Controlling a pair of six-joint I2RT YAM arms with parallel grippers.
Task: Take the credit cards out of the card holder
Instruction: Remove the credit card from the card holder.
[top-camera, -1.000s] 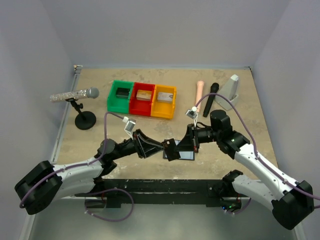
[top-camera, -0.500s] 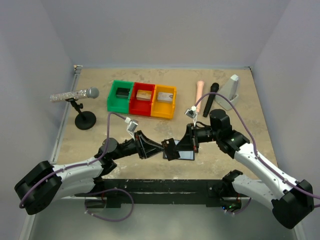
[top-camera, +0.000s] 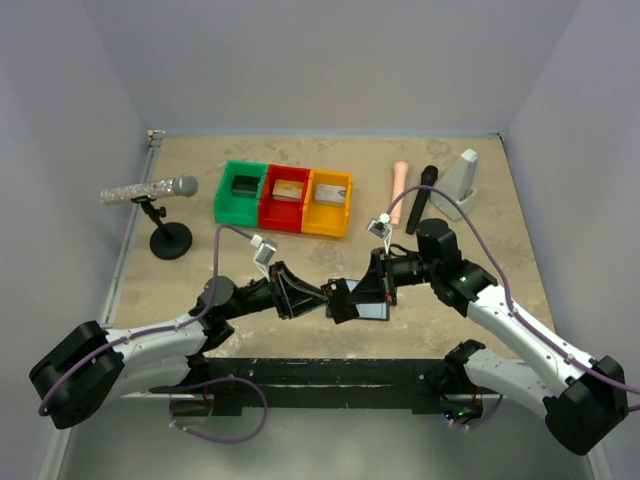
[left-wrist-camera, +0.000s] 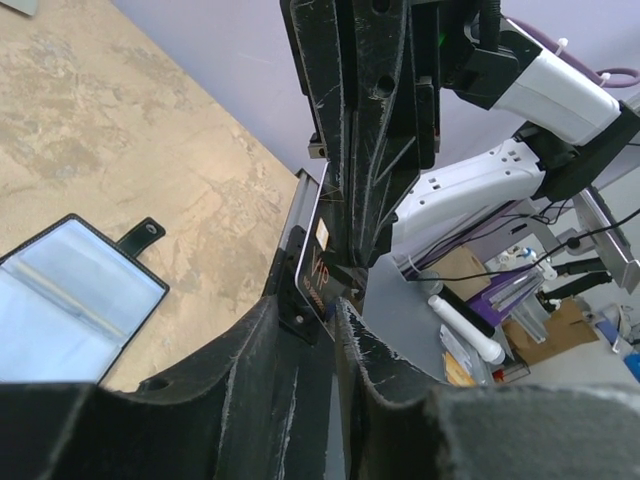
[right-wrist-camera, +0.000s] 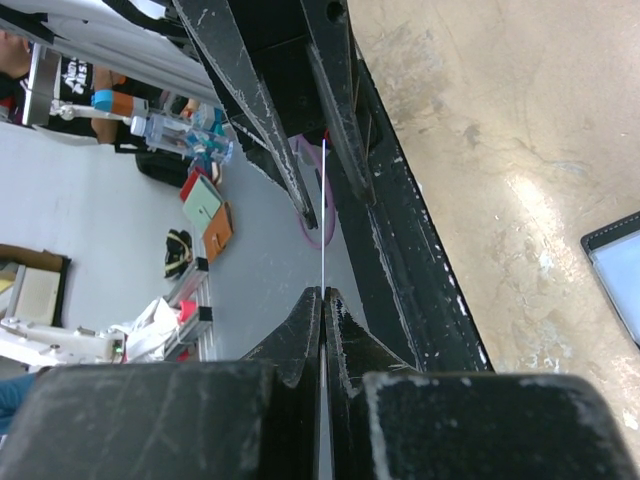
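The card holder (top-camera: 373, 311) lies open on the table, pale blue inner faces up, also at the left wrist view's lower left (left-wrist-camera: 70, 300). Just left of it, above the table, my two grippers meet nose to nose. My right gripper (right-wrist-camera: 323, 295) is shut on a thin credit card (right-wrist-camera: 323, 200), seen edge-on there. In the left wrist view it is a dark credit card (left-wrist-camera: 318, 272) with "VIP" lettering. It stands between the fingers of my left gripper (left-wrist-camera: 318, 305), whose jaws are apart, one on each side. From above, the left gripper (top-camera: 338, 297) and right gripper (top-camera: 356, 293) nearly touch.
Joined green (top-camera: 241, 191), red (top-camera: 288, 195) and yellow (top-camera: 330, 201) bins stand behind, each with a small flat thing inside. A microphone on a stand (top-camera: 168, 240) is at the left. A pink stick (top-camera: 400, 180), a black marker (top-camera: 419, 203) and a white wedge (top-camera: 463, 178) lie at the back right.
The right gripper has edged slightly left toward the left gripper. The left jaws have narrowed a little around the card.
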